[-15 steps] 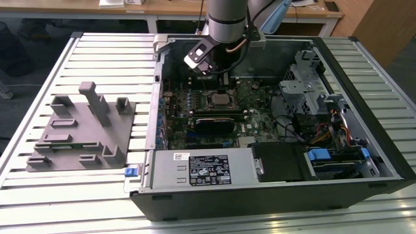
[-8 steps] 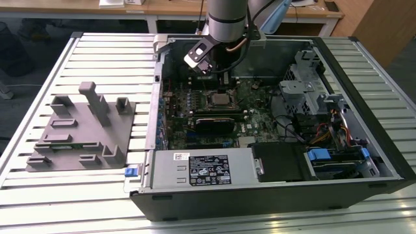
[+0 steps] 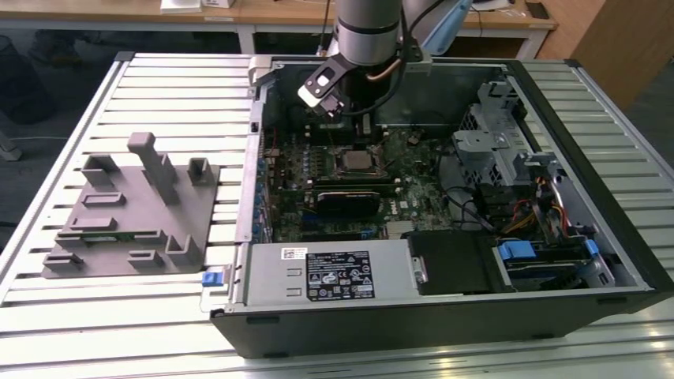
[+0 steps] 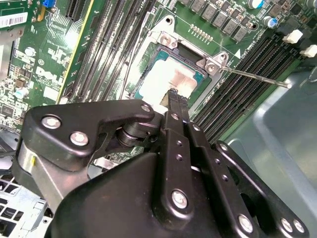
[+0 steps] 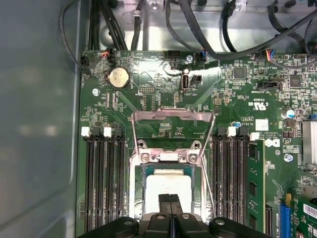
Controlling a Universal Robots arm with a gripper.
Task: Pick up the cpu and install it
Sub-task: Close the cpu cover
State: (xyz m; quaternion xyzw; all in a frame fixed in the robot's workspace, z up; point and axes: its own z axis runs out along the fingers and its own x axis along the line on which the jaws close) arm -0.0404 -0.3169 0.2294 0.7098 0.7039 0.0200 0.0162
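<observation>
The cpu (image 5: 168, 184), a flat square chip with a pale silvery top, lies flat inside the motherboard socket (image 5: 140, 191) in both wrist views. It also shows in the second wrist view as the cpu (image 4: 163, 77). The socket's metal load plate (image 5: 171, 121) stands swung open, and its thin lever (image 4: 255, 77) sticks out to one side. My gripper (image 5: 170, 202) is over the chip's edge with both black fingers pressed together and nothing between them; I cannot tell whether they touch the chip. In the exterior view my gripper (image 3: 353, 133) hangs over the socket (image 3: 354, 163) in the open computer case.
Black memory slots (image 5: 104, 178) flank the socket on both sides. A dark expansion card (image 3: 348, 197), a power supply (image 3: 327, 272) and metal drive bays (image 3: 506, 150) fill the case. A grey parts fixture (image 3: 132, 209) lies on the slatted table at the exterior view's left.
</observation>
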